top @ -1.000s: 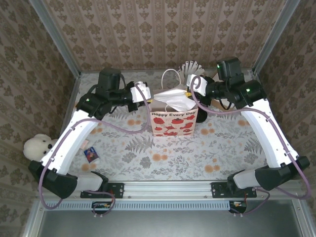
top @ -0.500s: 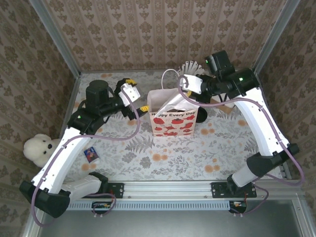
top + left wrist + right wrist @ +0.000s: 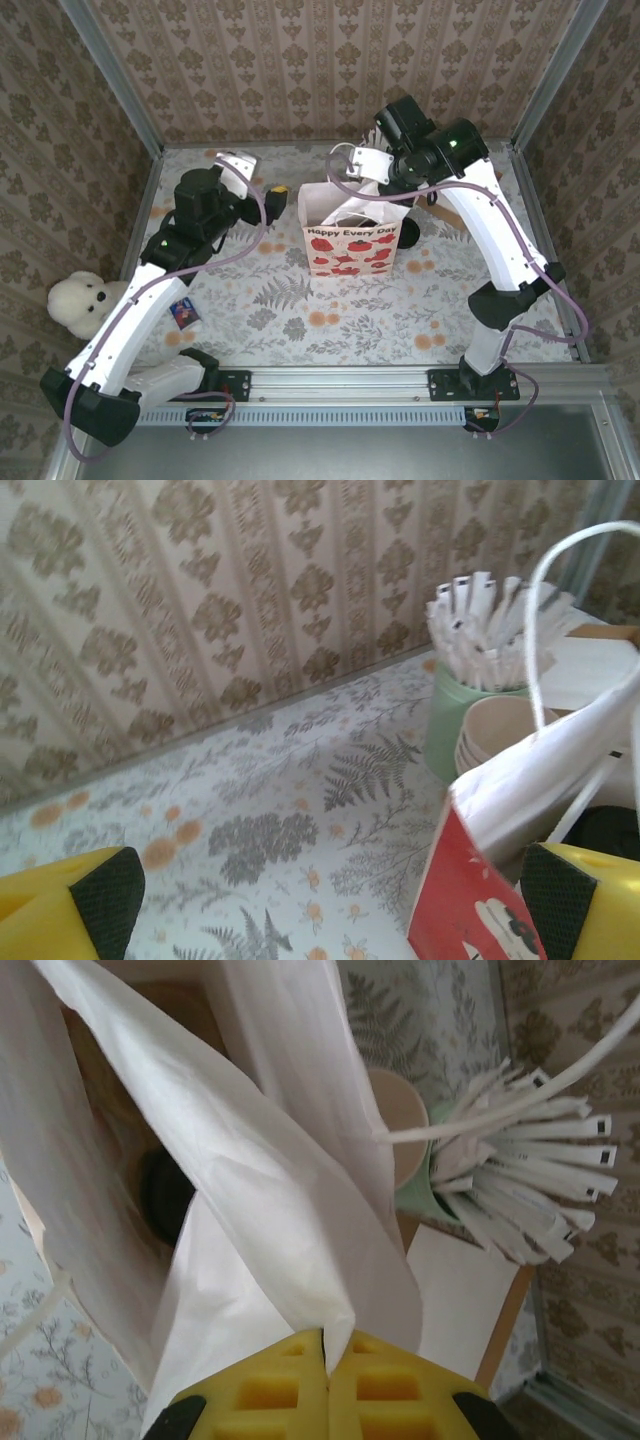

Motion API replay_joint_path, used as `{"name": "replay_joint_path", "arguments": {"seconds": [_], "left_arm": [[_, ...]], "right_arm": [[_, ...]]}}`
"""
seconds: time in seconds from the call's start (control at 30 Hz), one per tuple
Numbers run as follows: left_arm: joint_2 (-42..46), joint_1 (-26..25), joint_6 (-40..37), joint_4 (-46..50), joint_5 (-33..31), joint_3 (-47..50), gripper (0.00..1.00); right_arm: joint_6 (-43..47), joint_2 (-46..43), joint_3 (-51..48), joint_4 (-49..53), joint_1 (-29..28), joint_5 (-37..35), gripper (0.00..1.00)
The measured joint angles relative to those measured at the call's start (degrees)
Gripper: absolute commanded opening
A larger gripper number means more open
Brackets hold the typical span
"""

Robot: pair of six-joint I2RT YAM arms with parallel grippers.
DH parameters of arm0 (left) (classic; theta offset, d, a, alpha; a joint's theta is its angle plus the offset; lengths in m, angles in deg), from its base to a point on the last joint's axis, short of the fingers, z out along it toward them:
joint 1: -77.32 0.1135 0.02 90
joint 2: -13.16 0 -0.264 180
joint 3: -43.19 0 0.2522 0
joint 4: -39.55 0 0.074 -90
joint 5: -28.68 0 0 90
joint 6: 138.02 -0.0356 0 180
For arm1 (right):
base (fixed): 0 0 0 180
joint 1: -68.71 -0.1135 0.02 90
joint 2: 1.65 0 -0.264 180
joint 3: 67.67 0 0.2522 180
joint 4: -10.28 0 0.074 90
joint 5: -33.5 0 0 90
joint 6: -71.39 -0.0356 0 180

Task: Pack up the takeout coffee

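1. Pinching the white inner wall of the paper bag (image 3: 250, 1180), the right pincer (image 3: 325, 1345) is clenching its yellow fingers together on that thin sheet near the rim and is drawing the mouth open.
2. The takeout coffee (image 3: 165, 1195) is sitting down inside the bag, below and ahead of the right fingertips. Its black lid is showing as a dark round patch, while paper is hiding the green wall.
3. The left pincer (image 3: 328, 895) is hanging released, jaws spread wide with nothing between them. The bag's red corner is lying just inside its right finger, and the green holder of sticks (image 3: 455, 715) is standing farther ahead.
4. The cup is probably handling as light but touchy: a soft paper wall denting under a hard squeeze, a press-on lid liable to pop, and liquid spilling if tilted.
5. Any further hold is likely working best around the wall just under the lid, gently and upright, never by the lid alone.
6. The bag is looking flimsy, so tugging its rim is risking a tear or a tip.
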Motion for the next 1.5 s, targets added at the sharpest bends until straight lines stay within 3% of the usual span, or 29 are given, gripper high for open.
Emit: {"name": "replay_joint_path", "arguments": {"seconds": [0.2,0.5,0.97,1.5], "left_arm": [[0.39,0.0,10.86,3.74,-7.67,0.83,1.0],[0.39,0.0,20.22,7.74,-10.58,3.17,1.0],[0.96,0.0,24.68,8.41,-6.75,3.78,1.0],[1.55,0.0,29.16,7.65,-6.78,5.33,1.0]], "right_arm": [[0.72,1.05,-0.02,1.09,-4.11,-1.97,0.0],[7.02,5.05,-0.04,1.57,-5.75,0.68,0.0],[14.23,8.09,-0.04,4.13,-2.16,11.76,0.0],[17.42,11.26,0.24,4.2,4.04,26.03,0.0]]}}
